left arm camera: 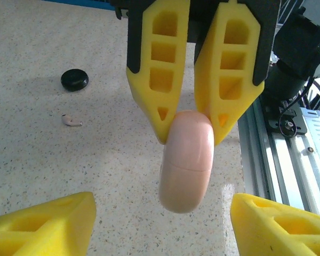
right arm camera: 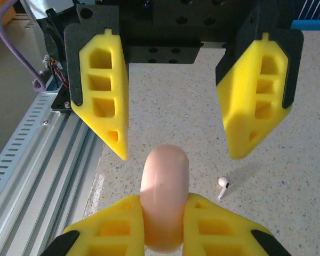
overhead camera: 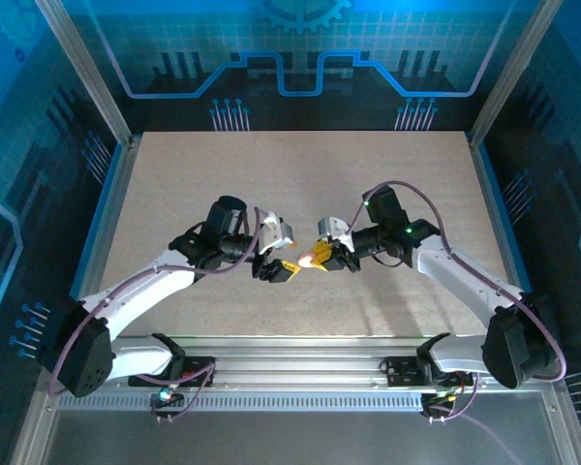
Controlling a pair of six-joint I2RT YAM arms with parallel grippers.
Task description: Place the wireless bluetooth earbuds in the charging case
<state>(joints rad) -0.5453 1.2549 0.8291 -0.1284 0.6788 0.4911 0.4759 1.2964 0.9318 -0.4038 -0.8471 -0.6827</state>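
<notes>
The pink, smooth, oval plastic charging case (right arm camera: 164, 181) is clamped between the yellow fingers of the right gripper (right arm camera: 162, 218), above the near part of the speckled beige tabletop (right arm camera: 288, 176). It is flanked, untouched, by the widely parted jaws of the left gripper (left arm camera: 162, 200). One pale whitish wireless bluetooth earbud (left arm camera: 71, 121) is seen lying on the tabletop, near a black round disc (left arm camera: 74, 80).

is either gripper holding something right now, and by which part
The right gripper is shut on one end of the pink charging case. The left gripper stands open to either side of its other end, not gripping it.
</notes>
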